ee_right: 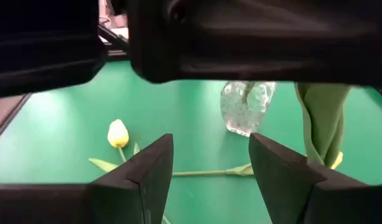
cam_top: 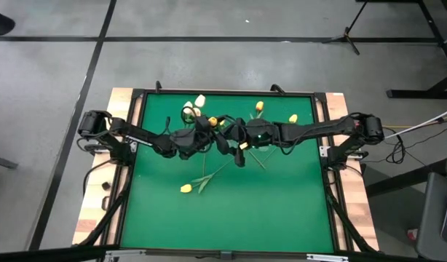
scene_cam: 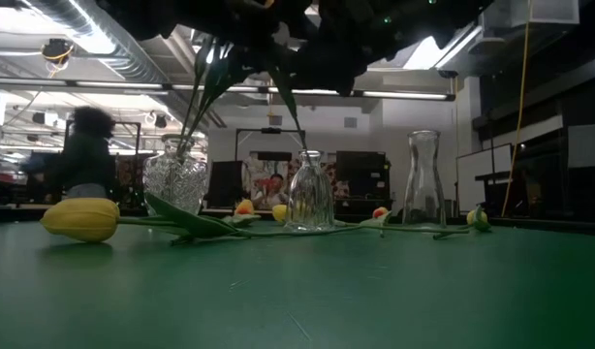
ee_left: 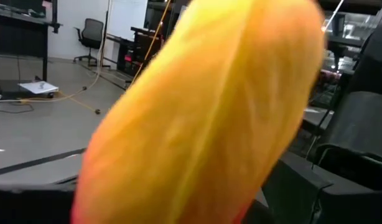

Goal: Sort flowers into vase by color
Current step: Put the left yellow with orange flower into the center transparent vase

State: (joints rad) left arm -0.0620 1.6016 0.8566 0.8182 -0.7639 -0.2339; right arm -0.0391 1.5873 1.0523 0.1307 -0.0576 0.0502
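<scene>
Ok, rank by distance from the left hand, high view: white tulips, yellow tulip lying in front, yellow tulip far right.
1. White tulips, at the back, beside the left hand.
2. Yellow tulip lying in front, on the mat.
3. Yellow tulip far right, at the back.

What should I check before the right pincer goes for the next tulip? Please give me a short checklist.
1. Right pincer open and empty: ok.
2. Yellow artificial tulip lying free on the green table: ok.
3. Three clear glass vases standing upright: ok.
4. Left pincer clear of the right pincer: cannot tell, the arms meet above mid-table.
5. Left wrist camera unobstructed: not ok, an orange-yellow tulip head fills it.
</scene>
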